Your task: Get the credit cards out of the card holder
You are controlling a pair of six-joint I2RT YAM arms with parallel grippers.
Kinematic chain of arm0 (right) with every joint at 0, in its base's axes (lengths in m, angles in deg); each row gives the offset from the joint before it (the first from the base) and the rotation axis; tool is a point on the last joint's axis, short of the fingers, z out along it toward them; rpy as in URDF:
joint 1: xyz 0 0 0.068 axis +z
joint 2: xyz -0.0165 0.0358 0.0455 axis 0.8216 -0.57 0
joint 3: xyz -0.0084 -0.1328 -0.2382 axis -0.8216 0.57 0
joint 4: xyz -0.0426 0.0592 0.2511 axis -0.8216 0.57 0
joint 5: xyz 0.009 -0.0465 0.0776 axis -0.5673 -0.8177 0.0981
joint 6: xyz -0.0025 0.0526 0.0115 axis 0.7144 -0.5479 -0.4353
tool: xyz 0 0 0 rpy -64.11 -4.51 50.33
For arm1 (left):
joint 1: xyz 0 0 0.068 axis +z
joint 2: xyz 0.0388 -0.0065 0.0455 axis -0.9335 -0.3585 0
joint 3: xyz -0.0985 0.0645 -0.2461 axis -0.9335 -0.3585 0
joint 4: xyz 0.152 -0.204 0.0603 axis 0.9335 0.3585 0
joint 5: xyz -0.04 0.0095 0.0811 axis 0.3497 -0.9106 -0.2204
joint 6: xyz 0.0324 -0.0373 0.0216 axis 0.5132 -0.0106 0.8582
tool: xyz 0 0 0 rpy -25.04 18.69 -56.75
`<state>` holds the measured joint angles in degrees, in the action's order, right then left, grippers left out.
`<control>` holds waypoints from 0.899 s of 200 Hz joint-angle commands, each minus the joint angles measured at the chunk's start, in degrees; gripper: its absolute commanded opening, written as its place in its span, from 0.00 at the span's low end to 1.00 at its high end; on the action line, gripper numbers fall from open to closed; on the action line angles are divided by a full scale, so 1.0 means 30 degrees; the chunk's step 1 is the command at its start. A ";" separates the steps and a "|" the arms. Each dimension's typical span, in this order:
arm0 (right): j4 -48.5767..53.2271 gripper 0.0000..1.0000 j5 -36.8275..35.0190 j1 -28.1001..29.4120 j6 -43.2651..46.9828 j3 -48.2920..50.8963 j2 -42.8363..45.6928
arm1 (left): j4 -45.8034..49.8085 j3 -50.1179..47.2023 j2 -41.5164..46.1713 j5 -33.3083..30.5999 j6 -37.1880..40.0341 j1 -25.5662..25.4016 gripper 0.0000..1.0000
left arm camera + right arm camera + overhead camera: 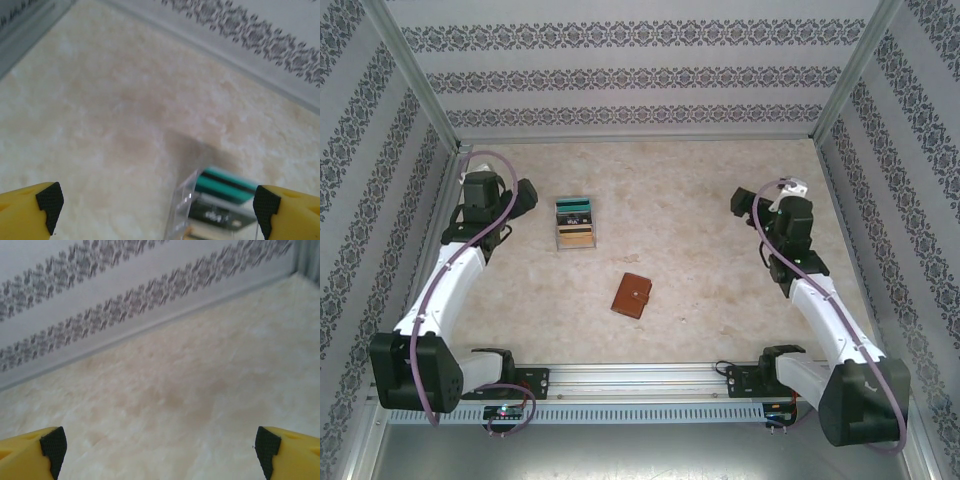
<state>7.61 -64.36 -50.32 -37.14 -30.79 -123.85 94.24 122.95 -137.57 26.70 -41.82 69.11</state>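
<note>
- Top view: small brown leather folding wallet (631, 295) shut, mid-table. Teal, black and tan plastic cards (576, 221) racked in clear plastic stand (576, 247), beyond-left of wallet. Left gripper (527, 195) and right gripper (739, 203) well apart from wallet, with open room all round it.
- Left wrist: jaws wide, holding nothing.
- Right wrist: jaws wide, empty.
- Judged: wallet unopened. Next move calls for pinning the wallet and undoing its snap.

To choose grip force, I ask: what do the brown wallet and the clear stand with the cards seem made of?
The brown wallet looks like matte leather, perhaps imitation: even warm brown, snap tab, no glare. The clear stand looks like glossy hard plastic, likely acrylic: see-through walls, bright edges, cards visible behind.
</note>
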 commanded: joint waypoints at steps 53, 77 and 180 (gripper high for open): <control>0.5966 0.98 -0.1945 0.7383 -0.1338 -0.2467 -0.1350 | 0.3458 -0.1624 0.0941 0.4995 -0.1242 -0.0861 0.94; 0.8095 0.98 -0.4612 1.0982 -0.1772 -0.3489 -0.2289 | 0.2924 -0.2868 0.0851 0.6468 -0.1709 -0.1507 0.94; 1.3968 0.46 -0.5863 1.8359 -0.8650 -0.9658 -1.1723 | 0.2433 -0.3906 0.1257 0.8229 -0.1900 -0.2384 0.99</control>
<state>43.74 -81.21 3.34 -58.27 -55.56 -154.10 101.76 110.67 -134.95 50.68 -46.72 62.55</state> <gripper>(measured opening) 0.522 0.994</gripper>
